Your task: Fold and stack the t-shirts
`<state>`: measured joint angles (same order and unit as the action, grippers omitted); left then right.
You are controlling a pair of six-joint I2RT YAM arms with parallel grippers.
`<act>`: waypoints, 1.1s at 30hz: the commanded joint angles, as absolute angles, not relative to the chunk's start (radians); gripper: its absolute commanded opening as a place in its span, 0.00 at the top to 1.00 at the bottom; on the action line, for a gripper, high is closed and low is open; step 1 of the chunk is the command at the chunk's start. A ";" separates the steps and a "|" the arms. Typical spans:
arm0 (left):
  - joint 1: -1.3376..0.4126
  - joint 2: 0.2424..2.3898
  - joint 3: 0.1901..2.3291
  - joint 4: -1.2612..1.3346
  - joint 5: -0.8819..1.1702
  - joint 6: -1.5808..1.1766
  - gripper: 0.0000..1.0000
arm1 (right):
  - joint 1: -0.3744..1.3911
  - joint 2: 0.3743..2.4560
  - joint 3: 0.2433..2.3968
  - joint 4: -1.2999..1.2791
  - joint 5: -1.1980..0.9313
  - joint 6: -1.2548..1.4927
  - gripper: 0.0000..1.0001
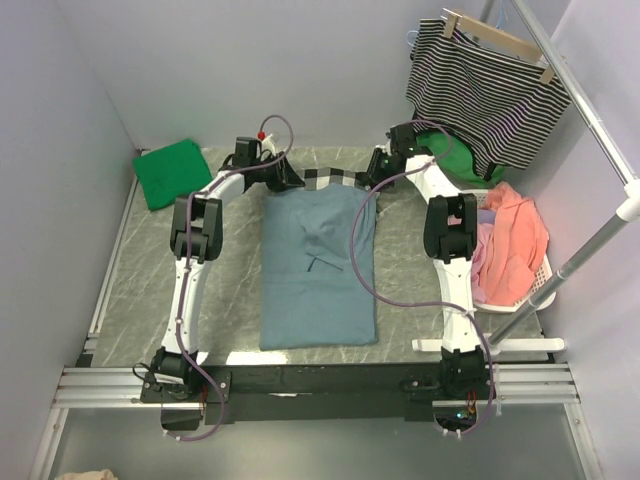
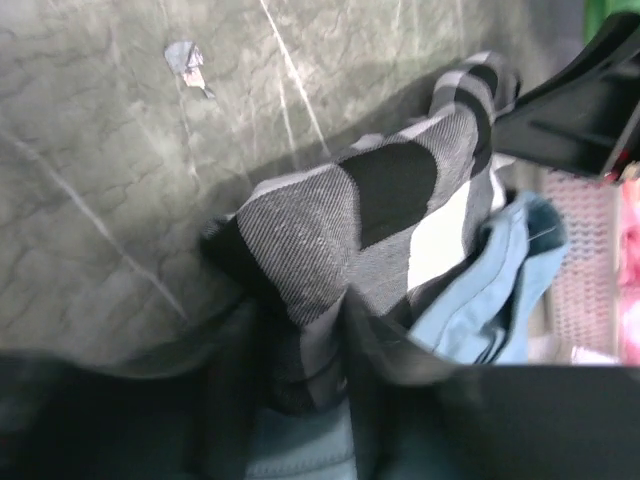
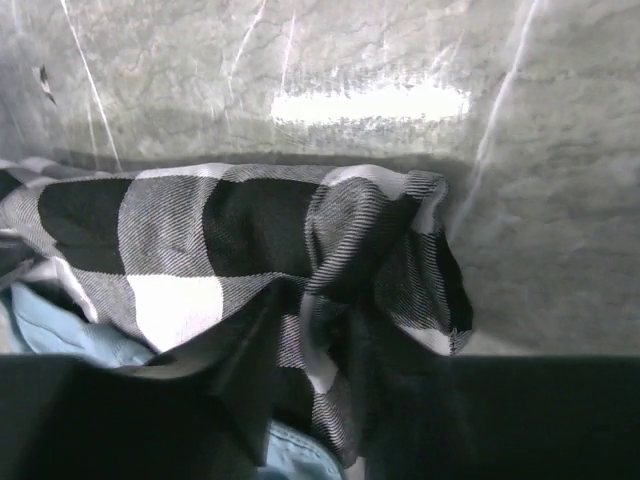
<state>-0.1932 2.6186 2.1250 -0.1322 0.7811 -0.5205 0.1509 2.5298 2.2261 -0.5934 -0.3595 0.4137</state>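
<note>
my left pincer [image 2: 300, 350] and right pincer [image 3: 312, 345] are each closing on the checked cloth [image 3: 170, 235] at the far hem of the slate-blue t-shirt [image 1: 315, 285], so i'd lift both level toward the near edge of the table [image 1: 150, 280].

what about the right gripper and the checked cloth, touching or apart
Touching. The right wrist view shows the checked cloth bunched up between the fingers of the right gripper, which are still closing on it.
</note>
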 commanded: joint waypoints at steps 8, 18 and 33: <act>-0.207 2.616 2.252 -0.025 0.807 -0.560 0.86 | 0.160 2.495 2.275 -0.381 -0.491 0.437 0.98; -0.178 2.494 2.370 0.130 0.721 -0.551 0.84 | 0.163 2.427 2.292 -0.154 -0.469 0.426 0.96; -0.144 2.552 2.389 0.261 0.482 -0.469 0.19 | 0.167 2.542 2.433 0.070 -0.330 0.485 0.48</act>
